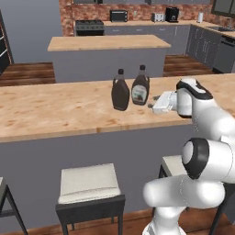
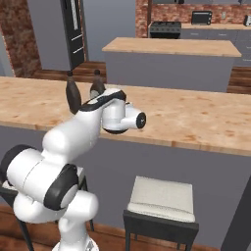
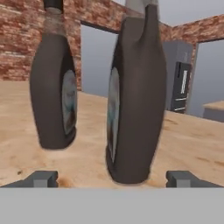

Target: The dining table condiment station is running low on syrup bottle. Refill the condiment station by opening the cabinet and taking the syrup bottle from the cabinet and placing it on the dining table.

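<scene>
Two dark-brown syrup bottles stand upright side by side on the wood-topped dining table. The right-hand bottle has a pale label. The other bottle stands slightly nearer the front edge. My gripper lies level just right of the labelled bottle, open. In the hand view that bottle stands close ahead between my spread fingertips, touching neither, with the other bottle further off to the left. In the right base view my arm partly hides the bottles. The cabinet is out of view.
Padded stools stand below the table's near edge beside my base. A second wood-topped island lies beyond the table. Further back is a counter with a toaster oven, and a dark fridge stands at the left.
</scene>
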